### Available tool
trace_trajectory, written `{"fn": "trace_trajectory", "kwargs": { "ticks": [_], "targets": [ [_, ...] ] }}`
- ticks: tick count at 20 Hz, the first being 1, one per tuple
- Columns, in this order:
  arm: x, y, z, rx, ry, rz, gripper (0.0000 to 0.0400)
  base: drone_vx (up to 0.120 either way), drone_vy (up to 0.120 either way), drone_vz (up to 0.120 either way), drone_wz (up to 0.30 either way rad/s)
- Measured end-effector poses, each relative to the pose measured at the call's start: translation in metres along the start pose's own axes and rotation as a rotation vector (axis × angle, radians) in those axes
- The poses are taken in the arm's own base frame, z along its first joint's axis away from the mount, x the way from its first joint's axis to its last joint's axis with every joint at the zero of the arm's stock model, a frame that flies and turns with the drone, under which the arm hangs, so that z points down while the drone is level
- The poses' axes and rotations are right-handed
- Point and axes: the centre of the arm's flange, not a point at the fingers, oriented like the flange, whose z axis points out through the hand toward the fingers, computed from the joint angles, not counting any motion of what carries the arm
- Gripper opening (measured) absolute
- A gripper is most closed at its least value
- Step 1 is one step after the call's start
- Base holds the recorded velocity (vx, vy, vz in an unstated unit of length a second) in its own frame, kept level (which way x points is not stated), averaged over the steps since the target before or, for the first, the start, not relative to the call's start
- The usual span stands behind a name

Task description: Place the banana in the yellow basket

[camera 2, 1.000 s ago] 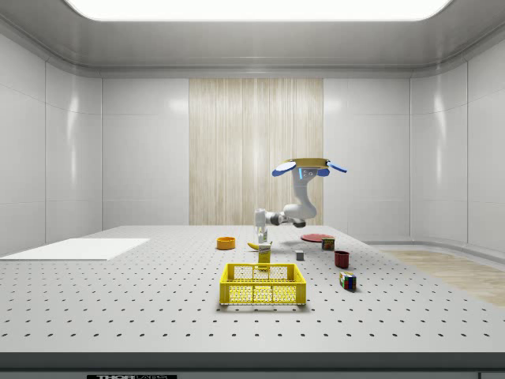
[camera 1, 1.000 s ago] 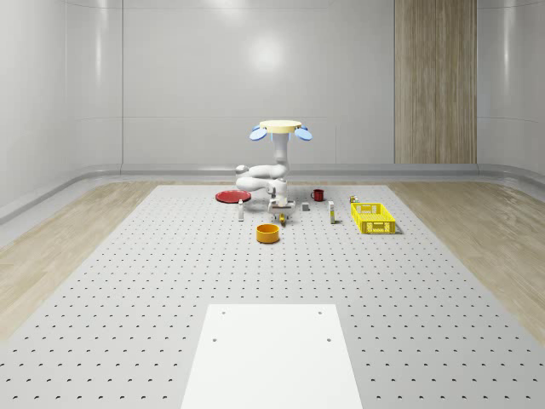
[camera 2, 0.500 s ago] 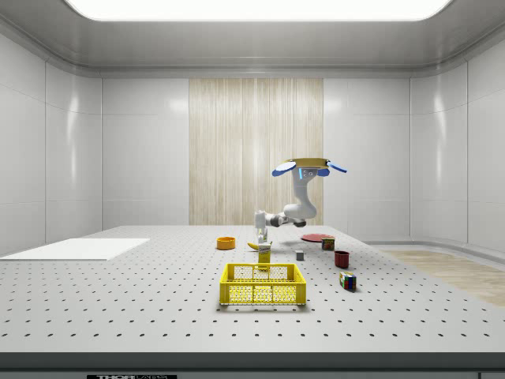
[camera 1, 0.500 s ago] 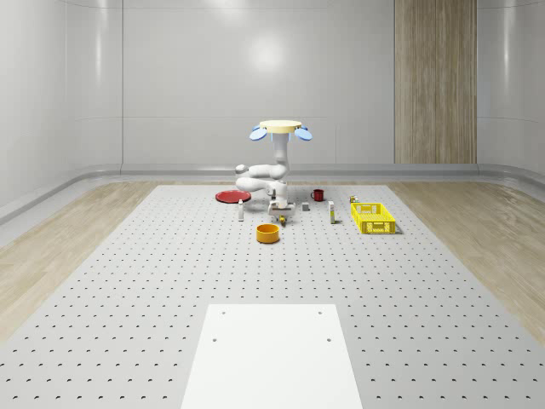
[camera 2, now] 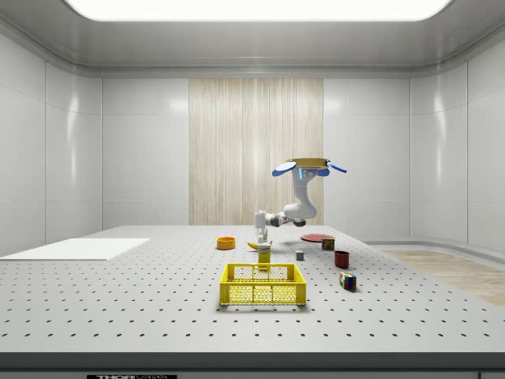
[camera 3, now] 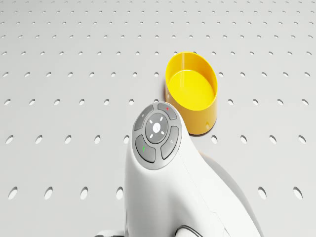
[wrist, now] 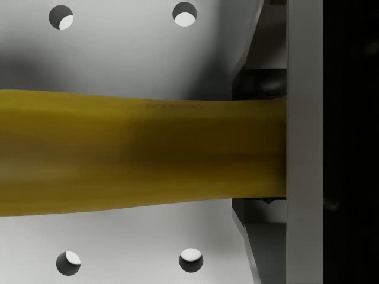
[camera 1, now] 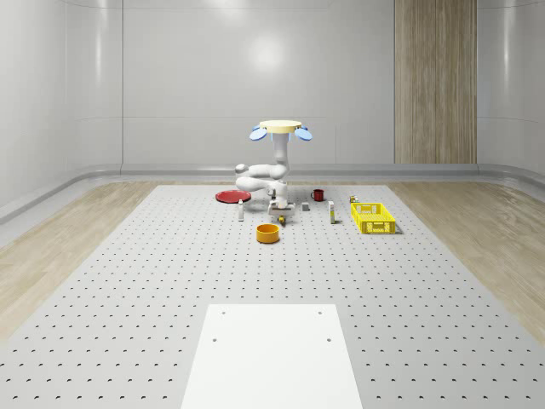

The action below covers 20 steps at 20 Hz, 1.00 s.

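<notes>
The drone point(camera 1: 280, 128) hovers above centre in the whole-scene view, over the surface point(camera 1: 170, 281). Its arm reaches down to the banana point(wrist: 136, 157), which lies on the surface beside the orange bowl point(camera 1: 267, 233). The tool point(camera 1: 278, 216) appears clamped on the banana. The basket point(camera 1: 373, 217) sits well apart, right of centre.

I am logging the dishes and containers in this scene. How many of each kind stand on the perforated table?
red plate: 1
red mug: 1
bowl: 1
yellow basket: 1
Total: 4
</notes>
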Motion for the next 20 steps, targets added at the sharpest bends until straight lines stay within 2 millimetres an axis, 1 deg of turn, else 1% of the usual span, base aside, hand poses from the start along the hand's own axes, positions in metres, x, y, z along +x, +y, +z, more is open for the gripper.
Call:
{"fn": "trace_trajectory", "kwargs": {
  "ticks": [4,8,13,20],
  "targets": [
    [0.000,0.000,-0.015,0.000,0.001,0.007,0.0197,0.000,0.000,0.000,0.000],
    [0.000,0.000,-0.029,-0.001,0.001,0.006,0.0200,0.000,0.000,0.120,0.000],
    [0.000,0.000,-0.037,-0.001,0.002,0.003,0.0200,0.000,0.112,0.120,0.000],
    [0.000,0.000,-0.040,-0.001,0.002,0.004,0.0200,0.000,0.120,0.120,0.000]
  ]
}}
